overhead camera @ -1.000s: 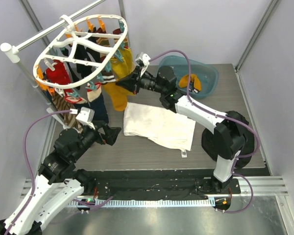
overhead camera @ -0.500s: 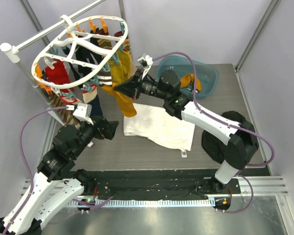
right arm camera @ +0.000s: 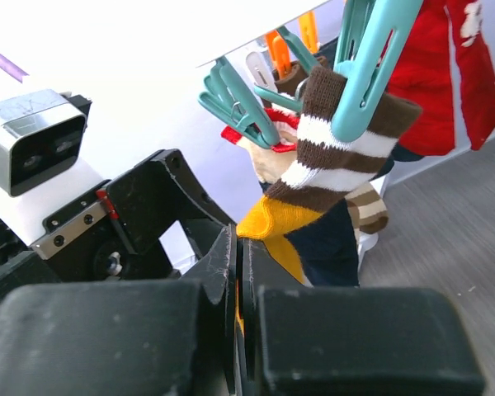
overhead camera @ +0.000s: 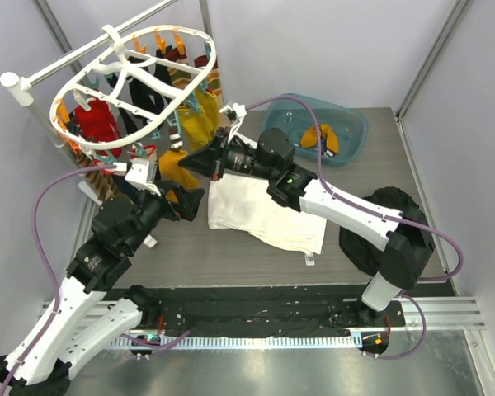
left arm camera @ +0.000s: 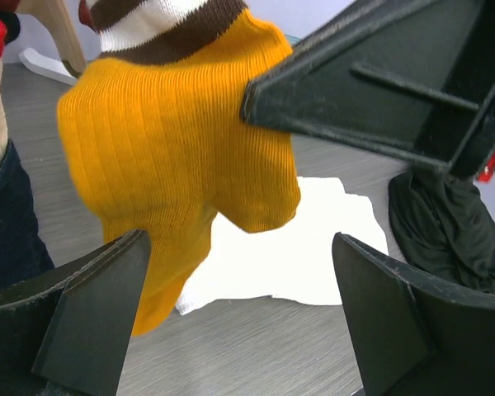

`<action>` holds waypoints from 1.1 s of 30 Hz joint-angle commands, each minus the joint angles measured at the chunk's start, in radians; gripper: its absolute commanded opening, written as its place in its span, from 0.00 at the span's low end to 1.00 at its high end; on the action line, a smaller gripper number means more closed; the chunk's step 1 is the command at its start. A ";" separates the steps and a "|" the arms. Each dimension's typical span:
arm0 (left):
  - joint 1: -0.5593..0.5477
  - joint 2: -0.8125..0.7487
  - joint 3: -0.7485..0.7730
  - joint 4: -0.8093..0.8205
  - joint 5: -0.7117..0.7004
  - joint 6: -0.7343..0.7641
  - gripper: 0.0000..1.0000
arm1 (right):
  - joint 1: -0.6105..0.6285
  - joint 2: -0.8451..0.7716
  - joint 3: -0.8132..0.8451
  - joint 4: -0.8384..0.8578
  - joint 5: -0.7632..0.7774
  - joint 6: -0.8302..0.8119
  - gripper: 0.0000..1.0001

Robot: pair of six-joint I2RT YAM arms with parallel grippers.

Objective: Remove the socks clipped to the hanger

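- My left jaws stand spread wide and hold nothing. The mustard sock (left arm camera: 169, 157) hangs just ahead of them, in line with the gap, and as far as I can see it touches neither finger.
- Above and beyond the left jaws, the hanger (overhead camera: 120, 58) hangs from its pole. It carries the other socks, a red sock (overhead camera: 95, 124) and some dark ones among them.
- Between my two jaws is the sock in hand. Its brown-and-cream striped cuff (right arm camera: 330, 157) sits in a teal clip (right arm camera: 371, 74), directly above my right jaws.
- My right jaws are clenched on the mustard body of that sock, just under the cuff. The wrist view shows yellow fabric pinched in the slit between the fingers.
- I judge the step to be pulling this one sock out of its clip. The grip is made, but the cuff is not yet free.
- The next move is to close my left jaws on the sock's mustard body, and then open my right jaws to let go. The hanger hangs loose and will likely tilt towards the pull, so a sideways tug would just swing it.
- Below my right jaws a white cloth (overhead camera: 268, 210) lies on the worktop (overhead camera: 231, 256).
- Further right, behind my right arm, a blue basin (overhead camera: 351, 124) holds a loose mustard sock (overhead camera: 318, 136). I take that as the place to drop this one.
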 commanded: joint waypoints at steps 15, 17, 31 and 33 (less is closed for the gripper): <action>0.002 0.074 0.008 0.096 -0.017 0.000 0.73 | 0.029 -0.093 -0.037 0.114 0.099 0.095 0.01; 0.002 0.082 0.011 0.100 -0.022 0.000 0.76 | 0.029 -0.096 -0.037 0.116 0.101 0.099 0.01; 0.002 0.150 0.049 0.107 -0.094 -0.007 0.67 | 0.040 -0.094 -0.059 0.151 0.104 0.150 0.01; 0.002 0.153 0.044 0.112 -0.091 -0.007 0.44 | 0.041 -0.093 -0.060 0.151 0.104 0.153 0.01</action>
